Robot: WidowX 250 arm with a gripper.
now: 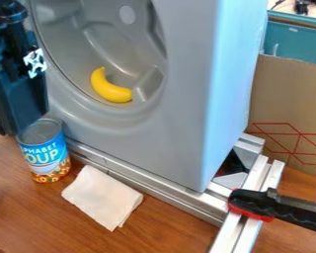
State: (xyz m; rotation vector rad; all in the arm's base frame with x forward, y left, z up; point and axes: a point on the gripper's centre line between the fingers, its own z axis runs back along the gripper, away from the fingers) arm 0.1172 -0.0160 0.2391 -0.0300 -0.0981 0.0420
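Apparently, clamp [252,202] steadies metal rails [147,180] under grey washer [193,99]; hollow drum [68,42] cradles banana [109,90]. Pincer [16,118] near soup can [45,155]; cannot tell whether wide or narrow.

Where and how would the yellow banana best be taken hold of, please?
I would pinch the banana across its middle, between the inner and outer sides of its curve, coming from the front through the round opening of the grey machine. It looks slender there with both long sides exposed, while its lower end lies close to a raised ridge.
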